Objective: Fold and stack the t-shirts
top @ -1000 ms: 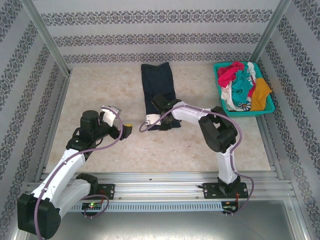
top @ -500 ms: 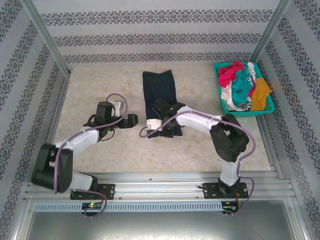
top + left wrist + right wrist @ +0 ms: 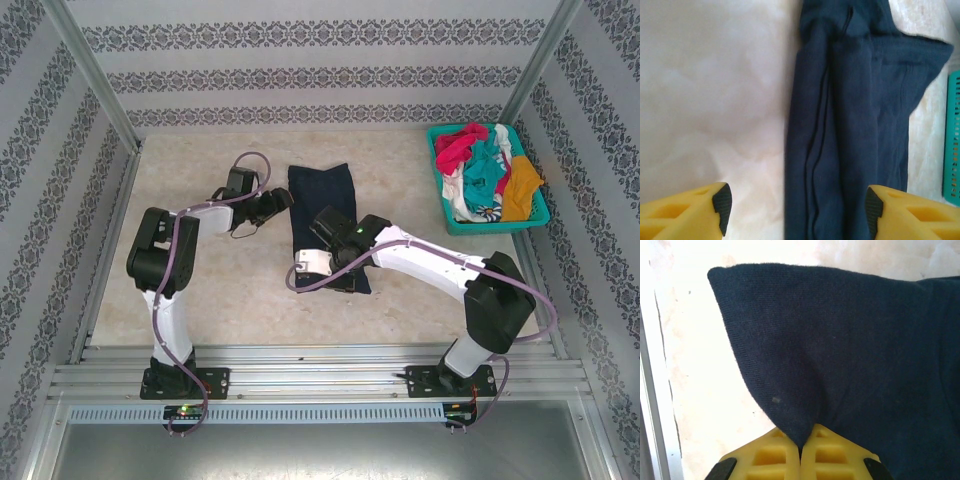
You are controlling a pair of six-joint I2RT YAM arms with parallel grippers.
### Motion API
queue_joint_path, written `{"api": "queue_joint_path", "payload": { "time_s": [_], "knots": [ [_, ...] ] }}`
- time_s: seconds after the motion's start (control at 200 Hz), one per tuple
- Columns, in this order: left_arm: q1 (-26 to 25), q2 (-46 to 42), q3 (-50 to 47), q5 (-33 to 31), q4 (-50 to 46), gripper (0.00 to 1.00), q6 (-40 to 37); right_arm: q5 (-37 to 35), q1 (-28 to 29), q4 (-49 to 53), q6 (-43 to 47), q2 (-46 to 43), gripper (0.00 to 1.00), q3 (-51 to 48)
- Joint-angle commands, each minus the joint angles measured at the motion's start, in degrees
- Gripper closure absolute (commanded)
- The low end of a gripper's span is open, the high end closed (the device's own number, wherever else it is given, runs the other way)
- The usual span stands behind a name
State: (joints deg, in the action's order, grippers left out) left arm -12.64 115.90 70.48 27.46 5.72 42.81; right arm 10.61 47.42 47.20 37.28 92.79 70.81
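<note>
Marble tabletop [image 3: 210,290] holds the navy t-shirt [image 3: 320,195]; right wrist view shows right pincer [image 3: 800,447] clamped on it; left pincer [image 3: 797,204] gapes, empty.

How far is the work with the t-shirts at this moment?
Done: the navy t-shirt lies folded into a long strip. In hand: the right pincer is shut on a near corner of it; the left pincer hangs open over its edge. Left: the coloured t-shirts lie jumbled in the teal basket.

Left arm bent at elbow, forearm reaching forward and right, left gripper [image 3: 798,210] jaws wide apart, right arm stretched low toward the left, right gripper [image 3: 800,450] fingers pressed together, pinching a navy t-shirt [image 3: 850,350] fold.
</note>
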Motion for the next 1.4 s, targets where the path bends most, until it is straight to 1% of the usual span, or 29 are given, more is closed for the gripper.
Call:
{"api": "queue_joint_path", "payload": {
  "time_s": [0.0, 0.195, 0.275, 0.375, 0.41, 0.44, 0.51, 0.605, 0.654, 0.709, 0.809, 1.044, 1.144, 1.259, 1.394],
  "knots": [
    [-0.9, 2.6, 5.0, 1.4, -3.2, 0.35, 0.5, 2.3, 0.8, 2.6, -1.4, -2.1, 1.0, 0.1],
    [-1.2, 7.3, 9.2, 1.6, -3.2, 0.54, 1.3, 2.3, 0.8, 2.5, -1.1, -2.2, 1.0, 0.6],
    [-1.2, 8.7, 10.7, 1.1, -3.9, 0.57, 0.5, 2.4, 0.8, 2.6, -1.0, -1.8, 1.0, 0.7],
    [-1.2, 10.8, 13.0, 1.1, -5.1, 0.59, -0.3, 2.6, 0.8, 2.5, -0.9, -1.7, 1.0, 0.6],
    [-1.2, 11.3, 13.4, 1.4, -4.8, 0.61, -0.2, 2.7, 0.8, 2.6, -0.9, -1.6, 1.0, 0.6],
    [-1.2, 11.7, 13.7, 1.7, -4.5, 0.66, -0.1, 2.6, 0.8, 2.6, -0.9, -1.5, 1.0, 0.5],
    [-1.3, 12.5, 14.5, 2.4, -4.5, 0.73, 0.1, 2.7, 0.8, 2.7, -0.9, -1.3, 1.0, 0.5],
    [-1.4, 13.2, 15.1, 3.5, -4.4, 0.76, 0.2, 2.9, 0.9, 3.1, -0.9, -1.1, 1.0, 0.7],
    [-1.5, 13.6, 15.3, 3.9, -4.3, 0.8, 0.3, 3.3, 0.8, 3.4, -0.9, -1.1, 1.0, 1.1],
    [-1.6, 13.9, 15.2, 4.1, -4.5, 0.85, 0.2, 3.4, 0.8, 3.7, -0.7, -1.1, 1.0, 1.3],
    [-1.6, 13.5, 13.9, 4.0, -4.2, 1.0, -0.1, 3.6, 0.8, 5.4, -0.5, -1.2, 1.0, 2.3],
    [-1.9, 10.3, 7.1, 6.2, -5.1, 1.0, -3.1, 6.0, 1.7, 13.3, -1.5, -2.9, 1.0, 5.7],
    [-2.6, 8.6, 2.9, 7.5, -5.0, 1.0, -4.0, 5.2, 1.8, 14.9, -1.4, -3.7, 1.0, 7.5],
    [-3.1, 6.9, -1.5, 8.7, -4.2, 1.0, -3.9, 3.1, 1.5, 16.5, 0.6, -2.9, 1.0, 11.8],
    [-3.2, 5.4, -5.0, 9.8, -3.5, 1.0, -4.0, 1.6, -1.0, 17.9, 4.6, 0.0, 1.0, 18.3]
  ]
}}
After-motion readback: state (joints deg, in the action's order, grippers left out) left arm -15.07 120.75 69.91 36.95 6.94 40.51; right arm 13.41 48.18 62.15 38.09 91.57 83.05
